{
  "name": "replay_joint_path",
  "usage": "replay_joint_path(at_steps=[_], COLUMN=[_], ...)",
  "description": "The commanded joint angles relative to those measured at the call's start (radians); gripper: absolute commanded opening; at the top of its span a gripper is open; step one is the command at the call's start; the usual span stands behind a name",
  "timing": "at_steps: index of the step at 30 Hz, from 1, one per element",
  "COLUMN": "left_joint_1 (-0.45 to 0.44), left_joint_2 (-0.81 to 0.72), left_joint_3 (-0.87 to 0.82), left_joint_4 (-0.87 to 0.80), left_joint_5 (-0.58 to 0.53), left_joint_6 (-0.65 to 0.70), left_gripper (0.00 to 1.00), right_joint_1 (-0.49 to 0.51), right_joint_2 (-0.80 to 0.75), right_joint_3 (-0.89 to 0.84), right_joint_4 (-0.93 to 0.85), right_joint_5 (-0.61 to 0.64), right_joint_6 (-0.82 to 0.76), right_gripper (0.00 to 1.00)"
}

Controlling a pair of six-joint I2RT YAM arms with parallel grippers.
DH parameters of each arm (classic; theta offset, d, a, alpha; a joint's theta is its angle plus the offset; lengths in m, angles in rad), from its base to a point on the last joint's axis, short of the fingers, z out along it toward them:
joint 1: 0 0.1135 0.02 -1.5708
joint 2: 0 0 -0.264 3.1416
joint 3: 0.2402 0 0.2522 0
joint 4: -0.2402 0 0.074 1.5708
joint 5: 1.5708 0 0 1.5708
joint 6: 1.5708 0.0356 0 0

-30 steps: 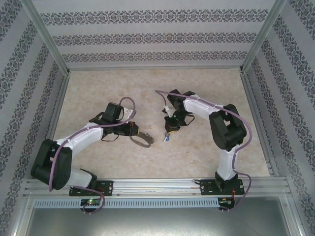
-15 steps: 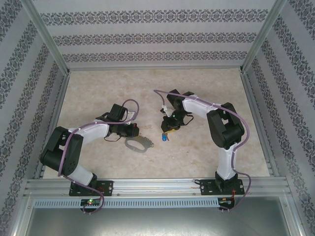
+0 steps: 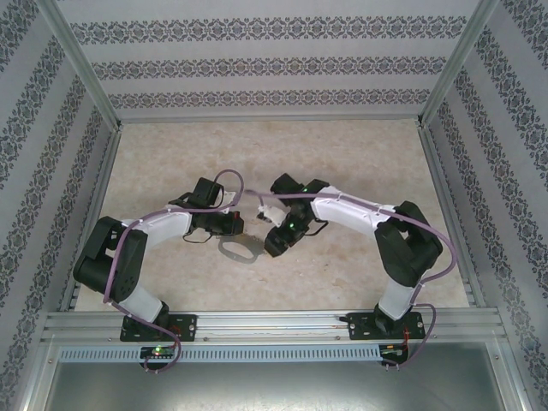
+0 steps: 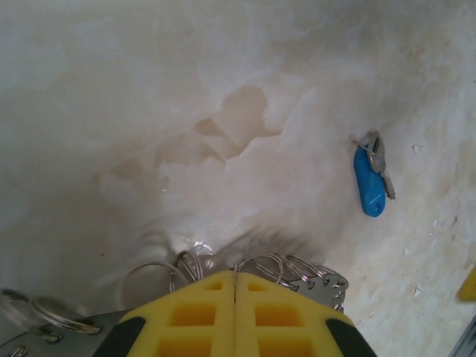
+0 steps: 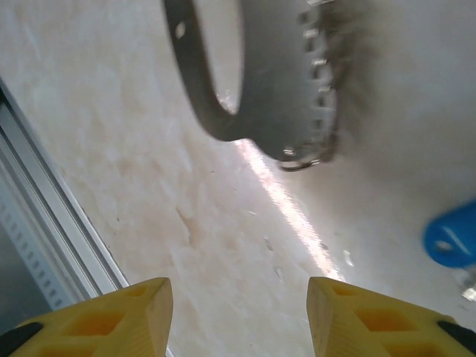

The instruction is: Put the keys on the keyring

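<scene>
The pale table (image 3: 360,171) is spanned by both arms. The right gripper (image 5: 238,312) is held spread and empty above the table. The left gripper (image 4: 235,297) is pressed together on the keyring (image 5: 279,89). The blue-headed key (image 4: 370,182) is laid flat on the table, near the keyring but apart from it.
</scene>
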Motion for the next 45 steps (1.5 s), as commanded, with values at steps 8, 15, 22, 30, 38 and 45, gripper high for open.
replay_joint_path(at_steps=[8,15,22,30,38,45], left_joint_1=[-0.014,-0.014,-0.014,-0.013,-0.013,-0.014], left_joint_2=[0.058,0.080,0.092,0.119,0.114,0.118], left_joint_3=[0.043,0.057,0.063,0.060,0.041,0.035], left_joint_4=[0.032,0.047,0.035,0.076,0.128,0.134], left_joint_5=[0.045,0.065,0.064,0.082,0.102,0.106], left_joint_6=[-0.025,-0.039,-0.036,-0.075,-0.117,-0.131], left_gripper=[0.00,0.00,0.00,0.00,0.00,0.00], right_joint_1=[-0.010,-0.027,-0.006,0.015,0.031,0.066], right_joint_2=[0.070,0.137,0.105,0.117,0.163,0.178], right_joint_3=[-0.019,0.000,-0.048,-0.034,-0.001,0.022], right_joint_4=[0.134,0.184,0.198,0.185,0.164,0.103], right_joint_5=[0.059,0.024,0.043,0.087,0.117,0.270], right_joint_6=[-0.027,0.020,0.022,0.010,0.018,-0.008], right_gripper=[0.50,0.47,0.42,0.42,0.48,0.52])
